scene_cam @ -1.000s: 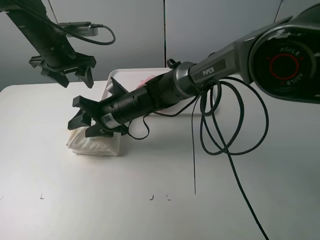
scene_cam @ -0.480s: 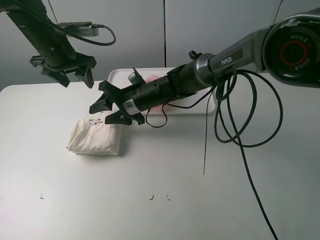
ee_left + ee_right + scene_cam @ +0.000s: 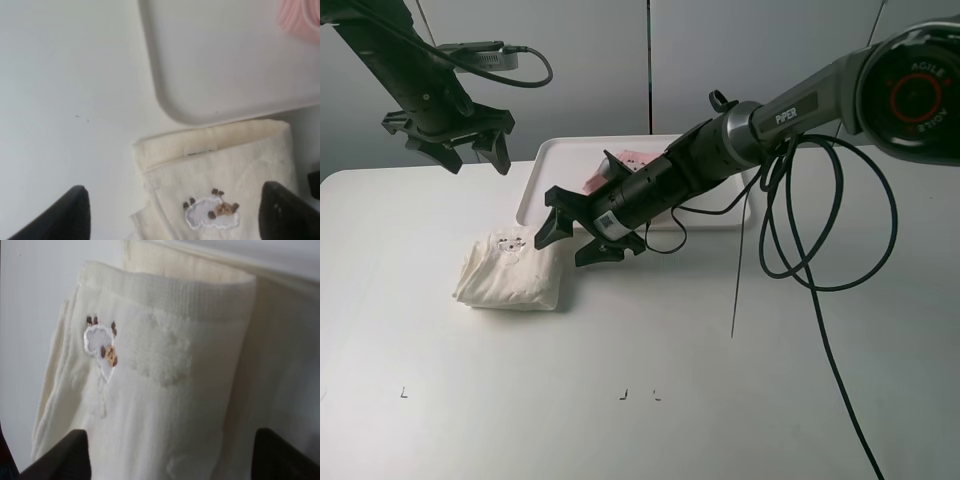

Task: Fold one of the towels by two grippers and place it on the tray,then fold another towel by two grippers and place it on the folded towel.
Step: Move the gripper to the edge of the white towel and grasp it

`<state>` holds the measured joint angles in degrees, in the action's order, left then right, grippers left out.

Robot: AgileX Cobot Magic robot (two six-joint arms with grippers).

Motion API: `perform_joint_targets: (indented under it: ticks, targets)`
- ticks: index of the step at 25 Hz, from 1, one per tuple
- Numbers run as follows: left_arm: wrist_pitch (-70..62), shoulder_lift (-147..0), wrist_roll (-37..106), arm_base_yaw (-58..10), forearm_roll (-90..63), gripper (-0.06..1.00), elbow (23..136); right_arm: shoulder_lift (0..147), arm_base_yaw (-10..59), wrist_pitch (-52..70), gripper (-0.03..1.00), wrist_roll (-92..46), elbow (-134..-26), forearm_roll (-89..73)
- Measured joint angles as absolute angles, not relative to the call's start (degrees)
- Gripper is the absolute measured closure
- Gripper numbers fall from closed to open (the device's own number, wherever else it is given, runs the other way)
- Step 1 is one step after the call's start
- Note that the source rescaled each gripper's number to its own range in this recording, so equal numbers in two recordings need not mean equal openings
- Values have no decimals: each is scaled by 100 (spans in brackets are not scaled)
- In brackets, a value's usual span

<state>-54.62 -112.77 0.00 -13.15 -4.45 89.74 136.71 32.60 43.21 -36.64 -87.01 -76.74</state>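
Observation:
A folded cream towel (image 3: 510, 272) with a small embroidered patch lies on the table, just in front of the white tray's (image 3: 534, 186) left corner. A folded pink towel (image 3: 623, 163) lies on the tray, partly behind the right arm. My right gripper (image 3: 569, 243) is open and empty, just right of the cream towel and slightly above it. Its wrist view is filled with the cream towel (image 3: 165, 390). My left gripper (image 3: 475, 158) is open and empty, high above the table behind the cream towel. Its view shows the cream towel (image 3: 220, 170), the tray (image 3: 215, 60) and the pink towel (image 3: 300, 20).
Black cables (image 3: 790, 250) hang in loops from the right arm down onto the table to the right of the tray. Small marks (image 3: 623, 395) sit near the table's front edge. A grey wall stands behind the table.
My right gripper has moved off the cream towel and drawn back to the right, toward the tray, leaving the towel uncovered. The left arm has stayed almost still.

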Motion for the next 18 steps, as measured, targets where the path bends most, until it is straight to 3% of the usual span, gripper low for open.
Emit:
perform_joint_targets:
  ticks: [6, 10, 11, 15, 18]
  targets:
    - [-5430, -11277, 0, -1315, -458, 7, 8974, 13810, 3439, 4181, 26, -3610, -8701, -7832]
    - [-5419, -11277, 0, -1315, -458, 7, 8974, 13859, 3607, 4020, 35, -3701, -8701, -7945]
    - [-5419, -11277, 0, -1315, -460, 7, 8974, 13859, 3633, 3992, 42, -3745, -8701, -7945]
    - [-5419, -11277, 0, -1315, -460, 7, 8974, 13870, 3656, 3967, 89, -3979, -8701, -8011]
    - [-5419, -11277, 0, -1315, -470, 7, 8974, 13870, 3656, 4079, 90, -4185, -8701, -8192]
